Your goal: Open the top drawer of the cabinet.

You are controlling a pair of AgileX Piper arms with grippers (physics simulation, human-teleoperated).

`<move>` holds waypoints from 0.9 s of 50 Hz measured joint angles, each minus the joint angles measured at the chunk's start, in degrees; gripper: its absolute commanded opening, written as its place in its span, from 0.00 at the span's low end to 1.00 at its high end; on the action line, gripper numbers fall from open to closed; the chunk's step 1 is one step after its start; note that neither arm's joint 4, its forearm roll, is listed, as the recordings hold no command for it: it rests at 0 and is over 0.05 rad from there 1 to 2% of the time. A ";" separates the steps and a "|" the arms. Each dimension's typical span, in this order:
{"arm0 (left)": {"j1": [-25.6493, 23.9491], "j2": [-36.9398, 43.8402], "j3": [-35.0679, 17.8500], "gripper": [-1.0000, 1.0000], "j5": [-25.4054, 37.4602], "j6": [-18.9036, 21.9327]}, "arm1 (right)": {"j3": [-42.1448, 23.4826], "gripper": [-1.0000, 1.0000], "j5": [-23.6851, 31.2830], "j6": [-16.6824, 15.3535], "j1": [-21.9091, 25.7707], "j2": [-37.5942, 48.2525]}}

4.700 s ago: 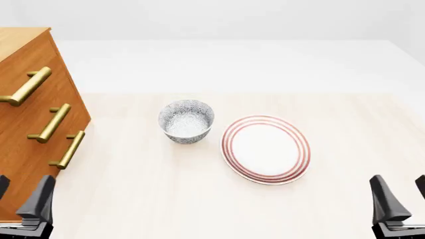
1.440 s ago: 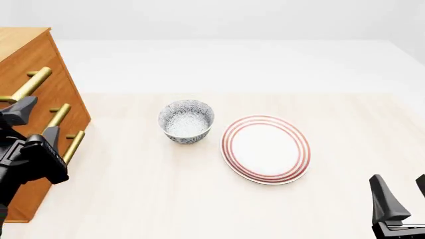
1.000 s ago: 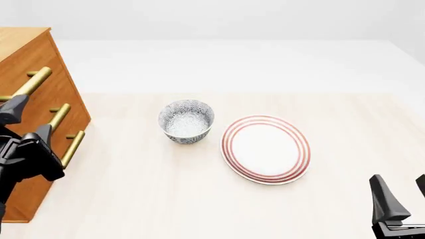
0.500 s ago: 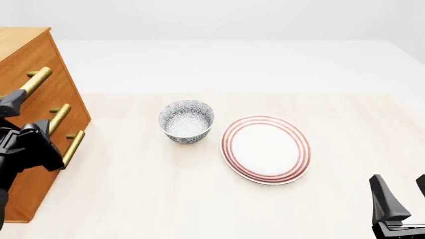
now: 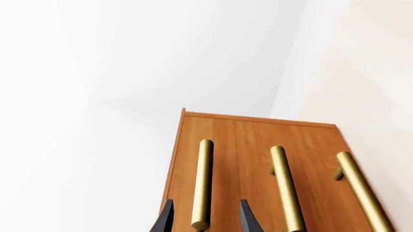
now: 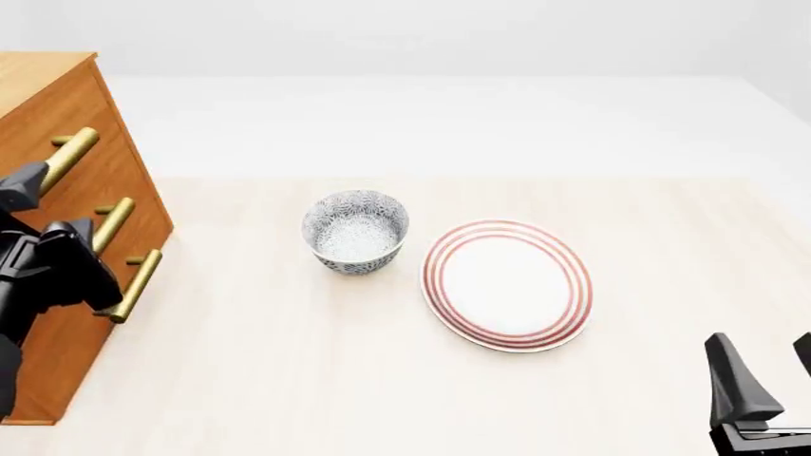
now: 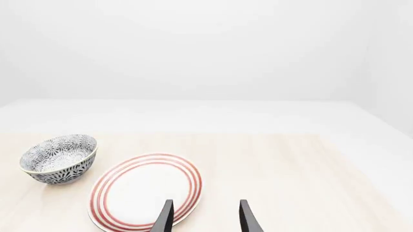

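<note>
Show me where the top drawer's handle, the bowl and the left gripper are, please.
top drawer's handle (image 5: 202,183): left wrist view, middle of the brass bar.
bowl (image 6: 356,231): front view, patterned inside wall.
left gripper (image 5: 202,218): left wrist view, gap between the fingertips, astride the handle.

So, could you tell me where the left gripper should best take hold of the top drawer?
Probably by its brass bar handle, near mid-length, approaching the cabinet front squarely. The bar stands off the front, and the open left gripper already straddles it.

Your right pincer shows two dark fingertips set apart, over the near rim of the red-ringed plate. The patterned bowl stands just beside that plate on the pale bench.
</note>
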 measured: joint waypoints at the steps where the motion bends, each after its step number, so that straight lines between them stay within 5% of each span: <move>1: 0.07 0.11 -0.05 1.00 -0.04 -0.02 | 0.00 1.00 0.00 0.00 0.00 0.00; 45: 4.91 2.44 -1.26 1.00 -0.66 -0.31 | 0.00 1.00 0.00 0.00 0.00 0.00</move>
